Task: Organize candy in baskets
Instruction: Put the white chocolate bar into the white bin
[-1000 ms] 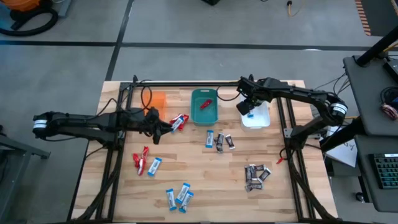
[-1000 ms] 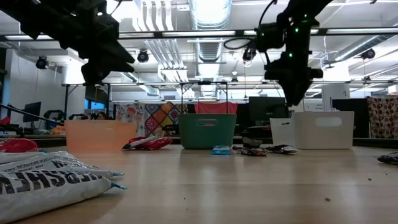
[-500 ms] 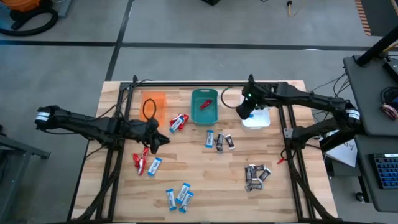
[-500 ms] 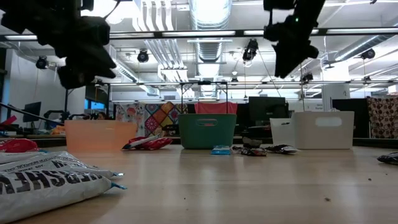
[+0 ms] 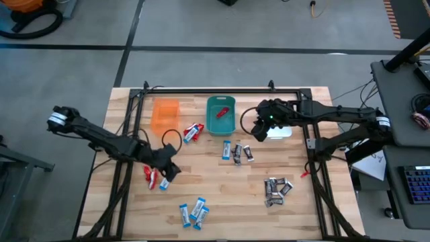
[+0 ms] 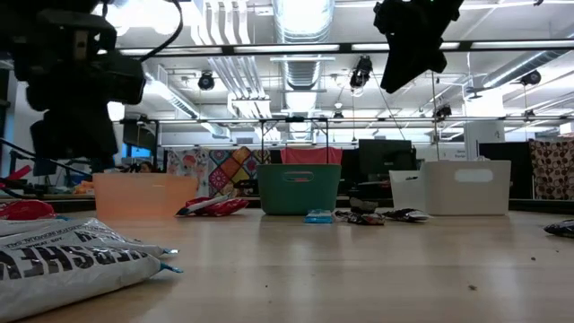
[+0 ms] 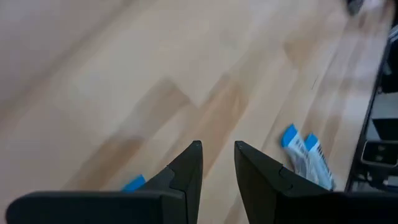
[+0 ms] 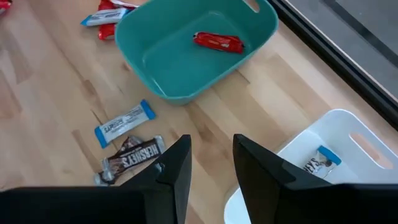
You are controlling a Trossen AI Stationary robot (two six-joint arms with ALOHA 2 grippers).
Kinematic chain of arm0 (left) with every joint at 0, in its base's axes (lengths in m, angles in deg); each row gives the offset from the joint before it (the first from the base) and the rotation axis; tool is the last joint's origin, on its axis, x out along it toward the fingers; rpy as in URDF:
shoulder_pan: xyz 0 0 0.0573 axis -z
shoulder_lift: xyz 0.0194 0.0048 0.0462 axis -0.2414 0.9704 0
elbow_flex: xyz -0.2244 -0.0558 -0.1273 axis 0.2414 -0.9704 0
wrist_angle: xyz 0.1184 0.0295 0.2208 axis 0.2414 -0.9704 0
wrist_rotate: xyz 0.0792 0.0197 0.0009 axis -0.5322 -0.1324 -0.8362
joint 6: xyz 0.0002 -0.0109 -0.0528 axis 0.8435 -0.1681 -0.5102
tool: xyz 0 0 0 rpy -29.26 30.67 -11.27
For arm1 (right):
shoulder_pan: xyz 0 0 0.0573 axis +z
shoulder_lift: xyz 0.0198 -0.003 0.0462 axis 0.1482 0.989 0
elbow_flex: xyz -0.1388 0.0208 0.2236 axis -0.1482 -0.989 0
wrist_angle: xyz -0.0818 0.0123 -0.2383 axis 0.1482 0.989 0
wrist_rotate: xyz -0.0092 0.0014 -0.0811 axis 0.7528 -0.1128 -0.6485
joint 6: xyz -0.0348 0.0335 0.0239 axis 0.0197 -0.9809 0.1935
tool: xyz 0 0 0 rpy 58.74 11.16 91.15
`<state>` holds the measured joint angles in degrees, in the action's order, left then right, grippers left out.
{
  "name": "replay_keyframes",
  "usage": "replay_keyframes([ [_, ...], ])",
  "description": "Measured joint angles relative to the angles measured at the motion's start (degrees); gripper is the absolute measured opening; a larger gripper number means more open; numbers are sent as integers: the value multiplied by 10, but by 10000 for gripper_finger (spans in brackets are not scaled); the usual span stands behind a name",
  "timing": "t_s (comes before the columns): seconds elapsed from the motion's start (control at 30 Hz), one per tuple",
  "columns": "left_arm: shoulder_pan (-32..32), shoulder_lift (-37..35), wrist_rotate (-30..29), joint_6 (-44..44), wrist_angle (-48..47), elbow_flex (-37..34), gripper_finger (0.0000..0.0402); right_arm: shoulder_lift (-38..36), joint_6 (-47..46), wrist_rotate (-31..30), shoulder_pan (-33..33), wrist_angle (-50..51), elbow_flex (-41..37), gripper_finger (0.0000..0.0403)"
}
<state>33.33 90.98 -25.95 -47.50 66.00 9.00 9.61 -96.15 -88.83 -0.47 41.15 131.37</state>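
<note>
Two end effectors are at work: your left end effector (image 5: pixel 166 168) hangs slightly open and empty just over the red and blue-and-white candy (image 5: pixel 156 176) near the counter's (image 5: pixel 222 195) left side. Your right end effector (image 5: pixel 257 129), also slightly open and empty, is between the teal basket (image 5: pixel 220 115) and the whitish basket (image 5: pixel 278 130). The dark bars (image 5: pixel 237 152) lie just toward the counter's near edge from it, so I judge the right arm the nearer one for them.

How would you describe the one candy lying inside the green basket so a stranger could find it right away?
Look at the far edge of the wooden table, where three small plastic baskets stand in a row, and take the middle one, the teal green rectangular plastic basket. Inside lies a single red-wrapped candy bar. It is the basket's only content; other red candies lie outside on the wood.
</note>
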Motion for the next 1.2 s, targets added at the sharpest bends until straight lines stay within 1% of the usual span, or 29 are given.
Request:
replay_keyframes([
  [0.07,11,14,7,-19,0,0,77,0,0,0,3,0,0,106],
  [0.13,21,29,8,-32,-22,10,77,0,0,0,3,0,0,103],
  [0.2,29,44,8,-38,-59,34,77,0,1,0,3,0,0,102],
  [0.33,39,85,6,-35,-162,93,77,1,5,0,3,-2,0,100],
  [0.5,45,143,5,-23,-238,139,77,1,6,0,3,-2,0,100],
  [0.63,45,178,27,-42,-256,158,77,1,6,0,3,-2,0,100],
  [0.73,46,199,29,-55,-267,172,77,1,7,0,3,-2,0,100],
  [0.9,47,226,29,-63,-311,209,78,1,8,0,3,-2,0,100],
  [1.03,49,245,21,-63,-345,231,96,1,8,0,3,-2,0,100],
  [1.2,51,269,21,-73,-344,231,145,1,8,0,3,-2,-1,100],
])
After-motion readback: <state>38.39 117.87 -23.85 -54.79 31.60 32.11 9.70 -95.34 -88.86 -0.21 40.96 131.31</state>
